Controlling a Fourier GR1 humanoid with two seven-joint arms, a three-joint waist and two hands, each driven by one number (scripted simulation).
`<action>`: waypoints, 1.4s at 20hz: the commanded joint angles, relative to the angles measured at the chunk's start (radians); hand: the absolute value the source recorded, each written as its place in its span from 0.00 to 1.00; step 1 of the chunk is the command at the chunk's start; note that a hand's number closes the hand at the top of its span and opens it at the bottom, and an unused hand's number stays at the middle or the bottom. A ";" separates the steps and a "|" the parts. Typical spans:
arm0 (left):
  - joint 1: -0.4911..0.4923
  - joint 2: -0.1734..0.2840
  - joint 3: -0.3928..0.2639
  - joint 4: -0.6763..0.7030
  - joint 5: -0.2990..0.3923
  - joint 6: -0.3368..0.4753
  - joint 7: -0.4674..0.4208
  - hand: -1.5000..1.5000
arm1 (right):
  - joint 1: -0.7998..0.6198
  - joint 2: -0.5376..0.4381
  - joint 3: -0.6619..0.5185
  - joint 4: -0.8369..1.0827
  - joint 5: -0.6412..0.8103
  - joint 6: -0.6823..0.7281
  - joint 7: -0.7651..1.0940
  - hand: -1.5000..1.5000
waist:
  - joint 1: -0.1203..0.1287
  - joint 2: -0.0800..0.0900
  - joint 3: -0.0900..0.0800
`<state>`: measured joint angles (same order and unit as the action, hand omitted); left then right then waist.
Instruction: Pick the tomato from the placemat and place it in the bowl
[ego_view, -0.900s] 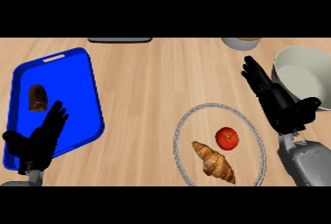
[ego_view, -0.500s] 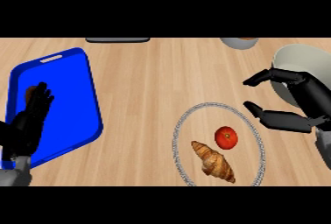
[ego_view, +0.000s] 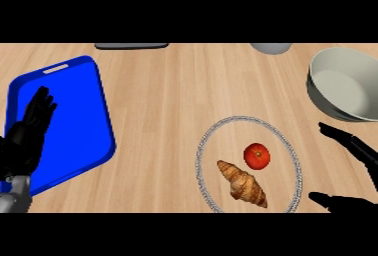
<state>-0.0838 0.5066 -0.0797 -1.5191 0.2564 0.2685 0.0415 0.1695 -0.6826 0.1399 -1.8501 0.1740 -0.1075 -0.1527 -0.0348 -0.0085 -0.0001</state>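
Note:
A red tomato lies on a round clear placemat with a beaded rim, just above a brown croissant. The pale bowl stands at the upper right, apart from the placemat. My right hand is at the right edge, open, with fingers above and thumb below spread toward the tomato but clear of it. My left hand rests open over the blue tray, fingers up.
A blue tray fills the left side of the wooden counter. A dark flat object and a grey round object sit at the far edge.
My right hand has dropped from beside the bowl toward the lower right edge and turned toward the placemat. The left hand has shifted slightly on the tray, hiding the dark item there.

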 joint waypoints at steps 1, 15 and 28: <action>0.009 -0.019 -0.018 -0.085 -0.045 0.027 0.061 0.50 | 0.187 -0.020 -0.057 -0.136 0.054 -0.025 -0.003 0.00 | 0.018 0.004 0.000; -0.061 -0.071 0.015 -0.004 -0.099 -0.043 0.037 0.50 | -0.289 -0.130 -0.056 -0.138 -0.008 0.362 0.501 0.00 | 0.053 0.011 -0.001; -0.126 -0.095 0.051 0.064 -0.107 -0.076 0.055 0.50 | -0.632 0.016 0.190 0.163 -0.006 0.691 0.718 0.00 | 0.046 0.011 0.000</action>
<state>-0.1808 0.4217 -0.0401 -1.4884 0.1571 0.2007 0.0918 -0.3996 -0.7255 0.2837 -1.7601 0.1708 0.5063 0.5241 0.0203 0.0040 -0.0011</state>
